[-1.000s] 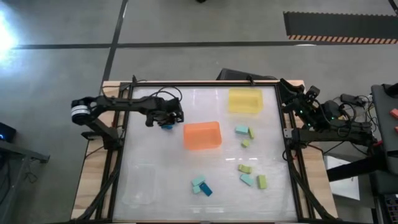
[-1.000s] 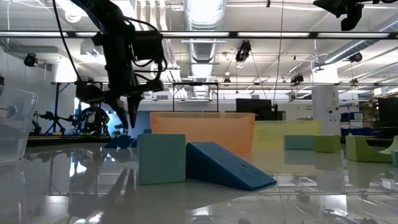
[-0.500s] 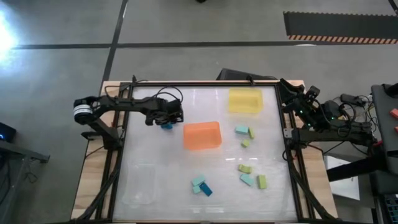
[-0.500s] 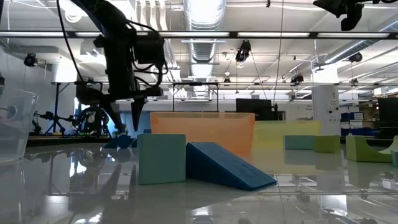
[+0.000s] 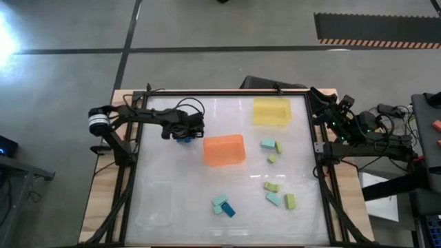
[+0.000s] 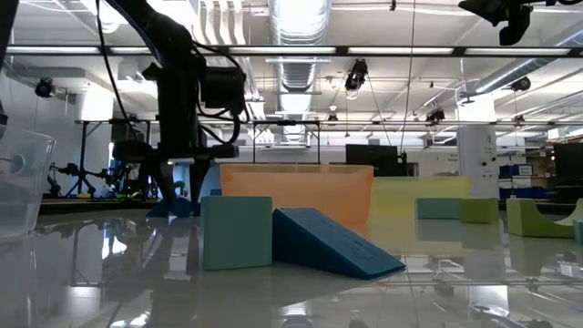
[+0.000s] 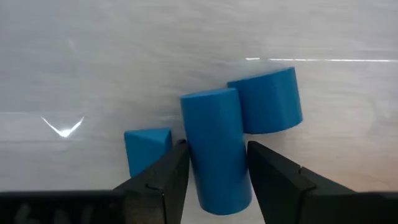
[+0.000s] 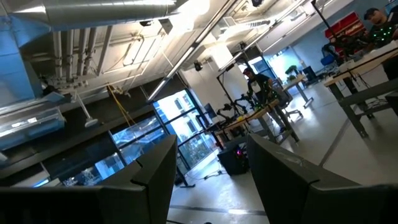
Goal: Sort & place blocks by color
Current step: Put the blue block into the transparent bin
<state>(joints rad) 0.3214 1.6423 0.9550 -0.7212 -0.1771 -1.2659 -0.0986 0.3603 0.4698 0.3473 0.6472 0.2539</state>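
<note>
Since a second ago the left gripper (image 7: 212, 171) has dropped from a hover to the tabletop and spread its fingers, which now stand half open to either side of a dark blue cylinder (image 7: 216, 149) without visibly pinching it; from above, that gripper (image 5: 185, 131) sits at the far left of the table (image 5: 186, 186), just beside the orange tray (image 5: 224, 149); the right gripper (image 8: 208, 180) waits high off the table's right edge with its fingers apart and nothing between them; the cylinder lies on its side, its long axis running straight away from the wrist and along the gap between the fingers, one round end toward the camera; a second, stubbier blue cylinder (image 7: 266, 101) touches its far end, turned off at an angle, and a small blue wedge (image 7: 147, 146) sits just outside one finger; to my eye these blocks are light, stiff and smooth, so a moderate squeeze should do; the rounded side may roll or squirt out on the glossy tabletop, so I would take it across the middle of its length, pads square to the curve; closing could also nudge the wedge or the touching cylinder; the other blocks lie well apart on the near and right side: teal and blue ones (image 5: 222, 205) near the front edge, yellow-green and teal ones (image 5: 278, 195) by the right, with the yellow tray (image 5: 271, 111) at the back.
</note>
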